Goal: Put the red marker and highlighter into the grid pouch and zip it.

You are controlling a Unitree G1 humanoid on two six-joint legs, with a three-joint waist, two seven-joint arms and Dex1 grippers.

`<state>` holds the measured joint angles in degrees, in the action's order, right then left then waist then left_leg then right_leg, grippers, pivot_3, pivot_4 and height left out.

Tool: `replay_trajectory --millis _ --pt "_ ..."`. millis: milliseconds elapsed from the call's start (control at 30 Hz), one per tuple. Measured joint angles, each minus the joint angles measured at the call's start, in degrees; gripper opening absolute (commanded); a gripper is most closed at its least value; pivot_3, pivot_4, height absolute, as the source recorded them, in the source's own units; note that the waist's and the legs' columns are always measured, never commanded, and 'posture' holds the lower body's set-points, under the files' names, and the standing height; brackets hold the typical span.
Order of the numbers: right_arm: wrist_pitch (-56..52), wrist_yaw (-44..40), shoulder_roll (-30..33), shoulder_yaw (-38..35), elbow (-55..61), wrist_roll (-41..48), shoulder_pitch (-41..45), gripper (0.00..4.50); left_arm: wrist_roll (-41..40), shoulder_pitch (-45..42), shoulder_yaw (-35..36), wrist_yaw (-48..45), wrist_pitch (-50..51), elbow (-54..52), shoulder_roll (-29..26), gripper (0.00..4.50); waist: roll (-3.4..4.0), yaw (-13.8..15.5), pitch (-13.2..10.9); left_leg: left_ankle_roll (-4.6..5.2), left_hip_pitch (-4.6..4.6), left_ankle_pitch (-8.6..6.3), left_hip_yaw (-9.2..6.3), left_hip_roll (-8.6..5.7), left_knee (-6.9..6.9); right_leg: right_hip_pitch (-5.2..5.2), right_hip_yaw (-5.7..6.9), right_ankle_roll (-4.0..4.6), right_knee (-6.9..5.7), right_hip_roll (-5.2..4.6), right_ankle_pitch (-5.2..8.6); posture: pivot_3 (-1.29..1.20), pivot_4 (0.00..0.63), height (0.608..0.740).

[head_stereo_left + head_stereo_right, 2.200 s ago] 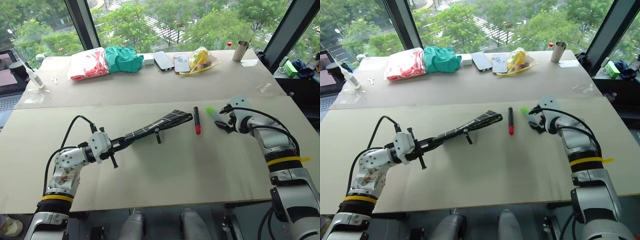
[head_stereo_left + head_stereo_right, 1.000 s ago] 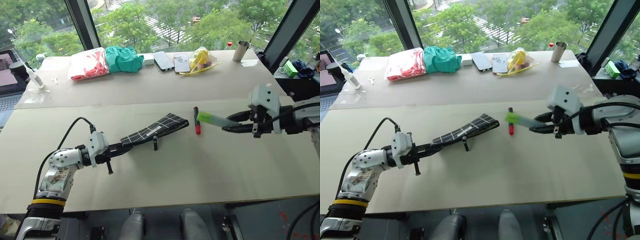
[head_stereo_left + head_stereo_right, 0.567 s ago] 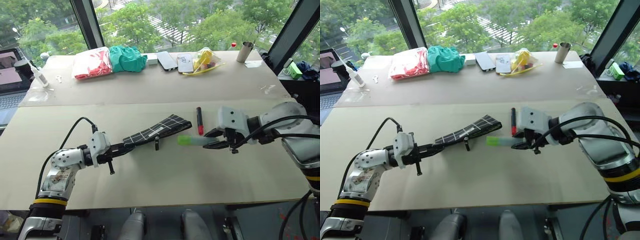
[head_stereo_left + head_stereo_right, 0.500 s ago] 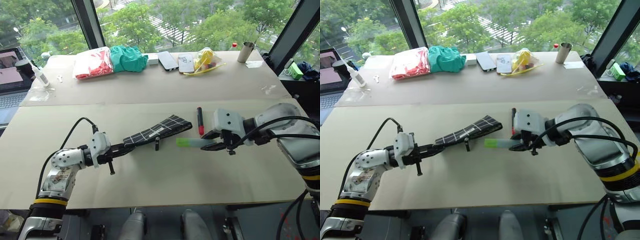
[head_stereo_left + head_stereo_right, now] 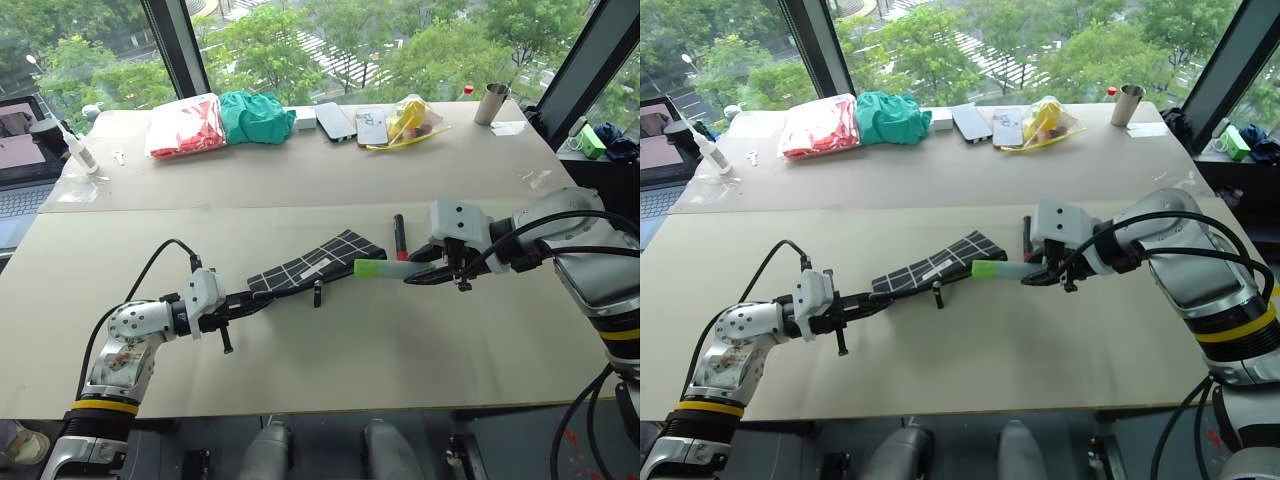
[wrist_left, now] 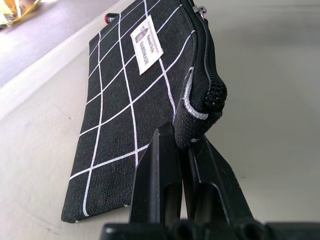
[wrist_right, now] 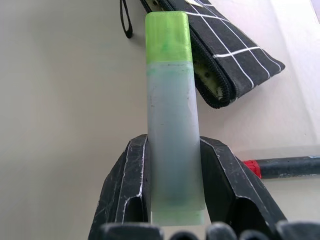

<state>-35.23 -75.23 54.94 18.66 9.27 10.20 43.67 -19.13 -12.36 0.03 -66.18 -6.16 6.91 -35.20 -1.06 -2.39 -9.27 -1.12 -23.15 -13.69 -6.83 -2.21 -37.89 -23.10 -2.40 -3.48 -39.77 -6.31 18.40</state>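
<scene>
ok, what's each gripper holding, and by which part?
Left gripper: grid pouch, pinched at its near zipper-end corner. Right gripper: highlighter, clamped at its uncapped tail end.

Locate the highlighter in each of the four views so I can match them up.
Left eye view: the highlighter is centre-right, in the right end effector, cap toward the grid pouch.
Right eye view: the highlighter is just right of centre, at the pouch's end.
Left wrist view: not in it.
Right wrist view: the highlighter stands in the middle, between the two fingers.
Shared landmark: the grid pouch.
</scene>
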Motion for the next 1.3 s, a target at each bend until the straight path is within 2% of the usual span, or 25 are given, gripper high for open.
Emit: replay_trajectory --millis 500,767,1067,1133,1167,1300 --pt "1.2 -0.4 -3.8 2.5 -5.7 -3.5 2.7 1.02 0.0 0.8 0.0 0.3 0.0 -0.4 0.4 0.00 0.00 -0.1 0.0 0.00 0.00 0.00 -0.01 0.01 0.00 -0.02 0.00 0.00 -0.02 0.01 0.00 0.00 0.150 0.740" --pt "-0.1 0.6 -13.8 8.5 -5.7 -6.9 6.6 1.02 0.4 0.0 -0.3 -0.3 -1.1 0.2 0.9 0.00 0.00 -0.3 0.0 -0.01 -0.01 0.01 -0.05 0.01 0.00 -0.07 0.02 0.00 -0.08 0.02 0.00 0.00 0.150 0.740" --pt "-1.8 4.7 -20.1 10.4 -8.1 -10.0 7.6 1.02 1.0 0.0 -0.2 -0.3 -1.2 0.9 1.2 0.00 0.00 -0.2 0.0 -0.06 0.01 0.03 -0.19 -0.05 0.00 -0.07 0.04 0.00 -0.12 -0.01 0.00 0.00 0.150 0.740" --pt "-0.3 8.3 -23.0 10.4 -11.1 -12.0 8.4 2.03 1.0 -0.3 -0.1 -0.1 -1.2 0.9 1.5 0.00 0.00 -0.3 0.0 -0.08 0.02 0.05 -0.22 -0.05 0.00 -0.09 0.03 0.00 -0.16 -0.01 0.00 0.00 0.150 0.740" --pt "0.6 9.7 -23.5 10.4 -12.0 -12.6 8.5 2.22 1.1 -0.3 -0.1 -0.1 -1.2 0.9 1.5 0.00 0.00 -0.3 0.0 -0.08 0.01 0.05 -0.23 -0.05 0.00 -0.10 0.03 0.00 -0.18 -0.01 0.00 0.00 0.150 0.740" --pt "2.9 11.6 -24.3 10.1 -13.0 -13.5 8.6 3.61 1.1 -0.3 -0.2 -0.1 -1.2 0.9 1.8 0.00 0.00 -0.3 0.0 -0.09 -0.01 0.05 -0.27 -0.06 0.00 -0.12 0.04 0.00 -0.17 -0.03 0.00 0.00 0.150 0.740"
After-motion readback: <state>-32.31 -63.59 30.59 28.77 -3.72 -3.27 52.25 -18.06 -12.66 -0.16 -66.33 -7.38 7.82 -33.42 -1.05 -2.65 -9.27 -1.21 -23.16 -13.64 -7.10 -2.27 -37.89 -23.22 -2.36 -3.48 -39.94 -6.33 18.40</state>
